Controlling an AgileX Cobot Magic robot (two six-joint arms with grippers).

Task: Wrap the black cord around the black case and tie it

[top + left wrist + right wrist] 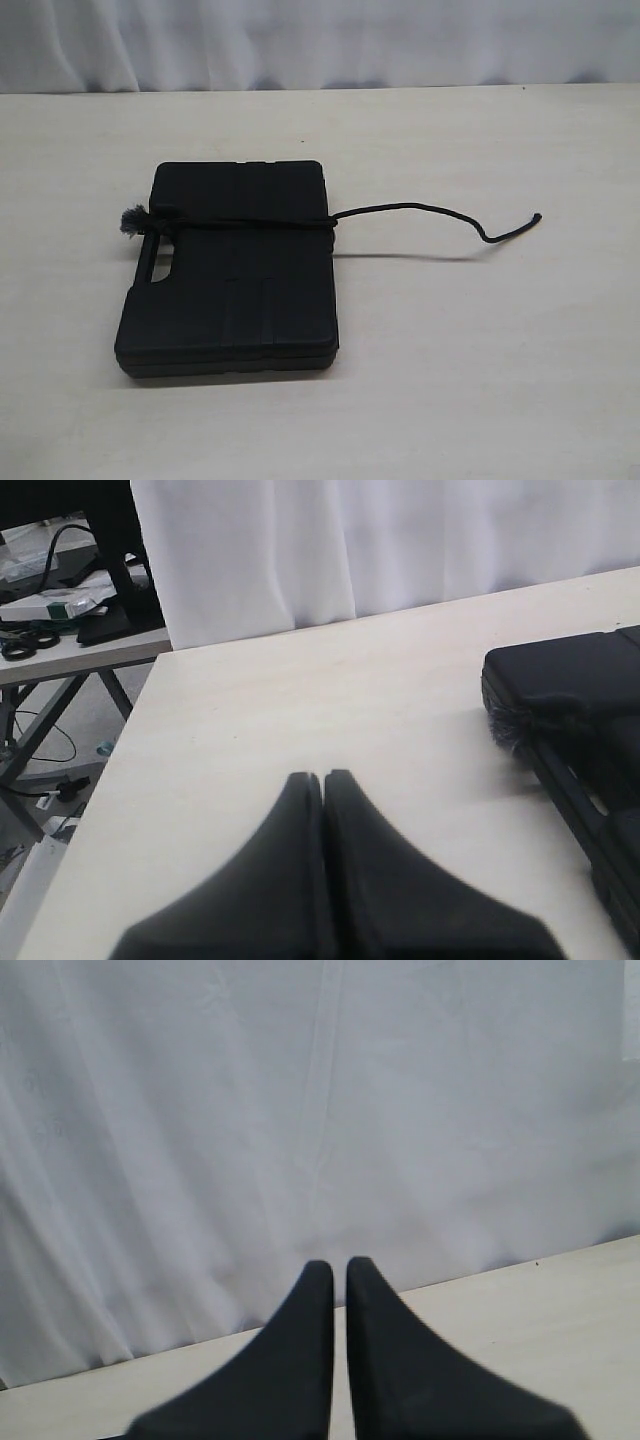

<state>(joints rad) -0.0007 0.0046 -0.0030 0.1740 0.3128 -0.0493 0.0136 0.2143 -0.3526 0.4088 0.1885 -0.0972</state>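
Pale table [480, 380], white curtain [320, 40] behind — L claw [323, 776], R claw [340, 1263] pressed together.

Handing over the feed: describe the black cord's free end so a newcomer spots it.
On the table lies a black case with the black cord across its lid. The cord trails right in the exterior view; its free end is the upturned tip, not the frayed tuft by the handle slot.

Pale wooden table [480, 380]; white curtain [320, 40] behind; cluttered side bench [60, 652] beyond table edge.
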